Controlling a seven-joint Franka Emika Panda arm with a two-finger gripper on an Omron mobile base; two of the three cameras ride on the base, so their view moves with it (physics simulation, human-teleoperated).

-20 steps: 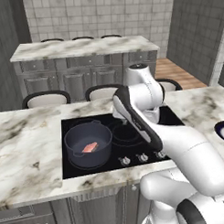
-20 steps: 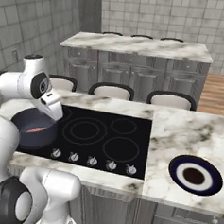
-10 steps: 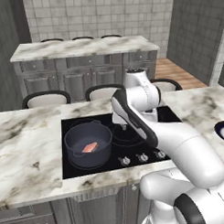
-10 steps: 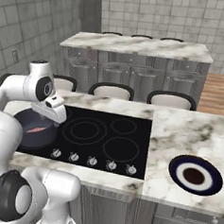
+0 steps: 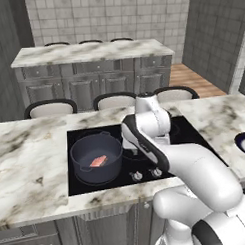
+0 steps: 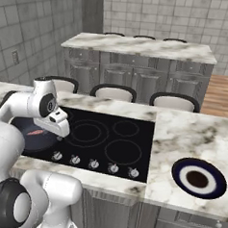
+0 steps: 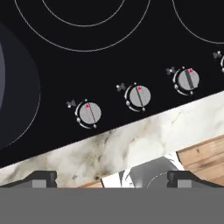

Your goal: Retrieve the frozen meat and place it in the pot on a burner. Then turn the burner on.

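The dark grey-blue pot (image 5: 95,156) stands on the front left burner (image 7: 38,94) of the black cooktop. The pinkish-red frozen meat (image 5: 99,161) lies flat on the pot's bottom, and the right base view also has the meat (image 6: 36,132) inside the pot (image 6: 23,129). My gripper (image 7: 112,179) is open with nothing between its fingertips (image 7: 40,178). It hovers over the cooktop's front edge, just right of the pot (image 7: 8,87). Below it runs the knob row, with the leftmost knob (image 7: 89,113) nearest the pot. In the right base view my gripper (image 6: 64,131) hangs beside the pot.
Four more silver knobs (image 7: 139,96) (image 7: 188,79) follow to the right along the front strip. A marble counter (image 5: 31,167) surrounds the cooktop. A dark blue plate (image 6: 198,177) sits at the right. Stools (image 5: 113,101) and a second counter stand behind.
My hand has sunk a little and shifted from beside the pot's rim toward the front knob row. Pot and meat have stayed put.
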